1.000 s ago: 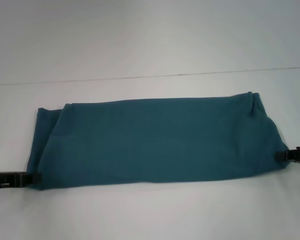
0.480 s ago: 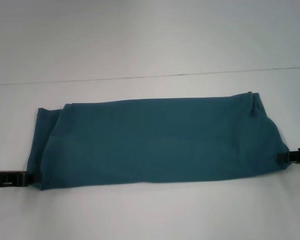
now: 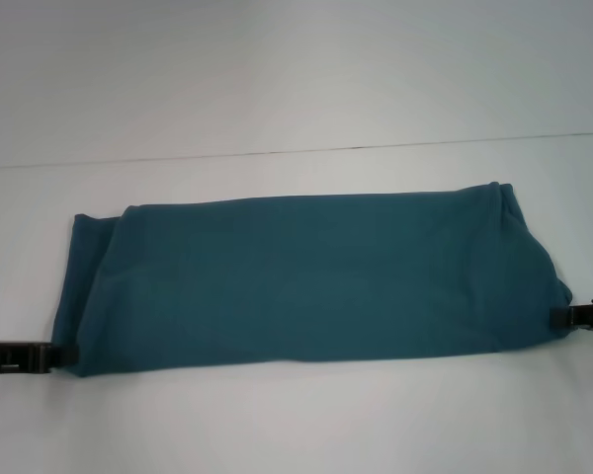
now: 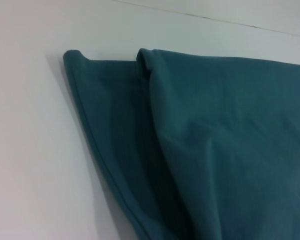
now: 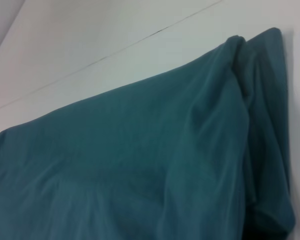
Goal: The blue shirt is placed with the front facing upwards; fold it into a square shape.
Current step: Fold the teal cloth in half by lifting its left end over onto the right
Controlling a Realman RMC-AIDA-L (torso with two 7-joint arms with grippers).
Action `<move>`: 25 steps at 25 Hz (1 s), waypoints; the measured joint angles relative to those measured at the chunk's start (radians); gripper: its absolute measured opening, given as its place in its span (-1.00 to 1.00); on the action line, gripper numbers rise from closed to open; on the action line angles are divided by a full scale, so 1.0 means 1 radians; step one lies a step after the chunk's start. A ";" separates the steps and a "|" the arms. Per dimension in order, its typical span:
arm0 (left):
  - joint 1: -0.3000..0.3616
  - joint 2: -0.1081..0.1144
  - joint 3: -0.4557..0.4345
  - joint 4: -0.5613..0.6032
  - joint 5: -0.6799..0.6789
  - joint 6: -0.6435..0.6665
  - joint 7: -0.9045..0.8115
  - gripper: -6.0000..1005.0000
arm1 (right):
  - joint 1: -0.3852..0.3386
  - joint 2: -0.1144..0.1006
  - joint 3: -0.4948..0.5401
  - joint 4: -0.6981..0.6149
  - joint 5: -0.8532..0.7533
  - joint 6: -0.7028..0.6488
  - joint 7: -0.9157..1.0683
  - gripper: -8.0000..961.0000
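Note:
The blue shirt lies folded into a long teal band across the white table, with plain fabric facing up and no lettering showing. My left gripper is at the band's near left corner, shut on the cloth there. At the band's near right corner, my right gripper is shut on the fabric. The left wrist view shows the shirt with a doubled hem edge at its left end. In the right wrist view the shirt shows bunched folds at its right end. Neither wrist view shows fingers.
The white table extends all around the shirt. A thin dark seam crosses the table behind the shirt.
My right gripper has moved outward to the right and slightly nearer, and the left one slightly to the left, drawing the band's near corners a little farther apart.

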 joint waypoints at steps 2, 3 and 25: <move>0.003 0.000 -0.001 0.007 0.000 0.008 -0.004 -0.99 | -0.004 -0.002 0.001 0.000 0.001 -0.001 0.000 -0.96; 0.004 0.000 -0.002 0.012 0.000 0.016 -0.004 -0.99 | -0.006 -0.003 0.001 0.000 0.002 -0.003 0.000 -0.96; 0.018 -0.001 -0.007 0.046 0.006 0.075 -0.006 -0.99 | -0.035 -0.005 0.008 -0.009 0.003 -0.036 -0.006 -0.96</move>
